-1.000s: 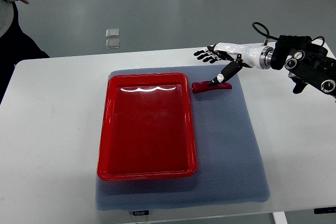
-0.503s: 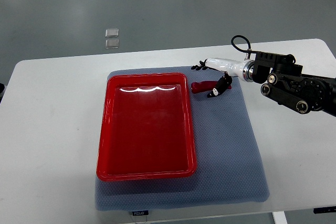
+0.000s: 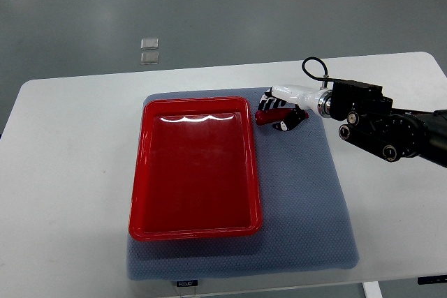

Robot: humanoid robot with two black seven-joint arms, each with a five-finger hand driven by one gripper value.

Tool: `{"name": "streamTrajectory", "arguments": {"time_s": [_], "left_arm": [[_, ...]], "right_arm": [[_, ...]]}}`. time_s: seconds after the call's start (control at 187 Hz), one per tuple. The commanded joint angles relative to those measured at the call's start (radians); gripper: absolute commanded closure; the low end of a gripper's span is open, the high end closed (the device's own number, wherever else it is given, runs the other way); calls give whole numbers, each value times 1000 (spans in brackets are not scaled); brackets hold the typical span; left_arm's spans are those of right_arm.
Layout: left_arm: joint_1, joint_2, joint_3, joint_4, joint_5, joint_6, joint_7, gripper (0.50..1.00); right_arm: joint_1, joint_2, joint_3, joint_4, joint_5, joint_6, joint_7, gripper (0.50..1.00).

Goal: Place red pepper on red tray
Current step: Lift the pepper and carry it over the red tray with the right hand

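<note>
**One hand closed over a red pepper beside a red tray**

One arm was in view, entering from the right edge of the top view. Its black forearm (image 3: 380, 127) lay above the white table (image 3: 63, 172), to the right of the tray. The right hand (image 3: 285, 106), white with dark fingers (image 3: 267, 95), reached toward the tray's far right corner. Its fingers were curled over the red pepper (image 3: 268, 115), with the thumb (image 3: 288, 123) on the near side of it, so that the hand wrapped the pepper from above. Whether the pepper was lifted or touching the mat could not be told from this angle.

The red pepper sat just beside the red tray (image 3: 138, 193), outside its rim at the far right corner. Most of it showed plainly; the thumb covered only a part near the end farthest from the tray.

The red tray lay on a blue-grey mat (image 3: 307, 221), toward the mat's left side, with its long sides running away from the robot. Its inside was glossy and held a reflection near the far wall. The mat extended well past the tray to the right.

Beyond the table, on the grey floor (image 3: 279, 5) behind the tray's far left corner, lay two small clear squares (image 3: 149, 50), one just behind the other.
</note>
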Motion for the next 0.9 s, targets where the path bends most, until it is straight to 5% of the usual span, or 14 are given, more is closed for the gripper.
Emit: {"name": "streamTrajectory", "arguments": {"time_s": [0.0, 0.053, 0.406, 0.615, 0.77, 0.824, 0.829, 0.893], "left_arm": [[0, 0, -1, 0, 0, 0, 0, 500], [0, 0, -1, 2, 0, 0, 0, 500], [0, 0, -1, 3, 0, 0, 0, 500], [0, 0, 1, -1, 0, 0, 0, 500], [2, 0, 1, 0, 0, 0, 0, 500], [2, 0, 1, 0, 0, 0, 0, 500], [2, 0, 1, 0, 0, 0, 0, 500], [2, 0, 1, 0, 0, 0, 0, 500]], "right_arm": [[3, 0, -15, 0, -1, -2, 1, 944], [7, -1, -19, 0, -1, -4, 1, 1000], [136, -119, -10, 116, 23, 76, -2, 1000], [200, -98, -9, 153, 45, 88, -8, 1000], [214, 109, -15, 130, 74, 73, -10, 1000], [214, 109, -15, 130, 74, 73, -10, 1000], [214, 179, -19, 93, 72, 72, -10, 1000], [213, 249, -21, 36, 72, 70, -10, 1000]]}}
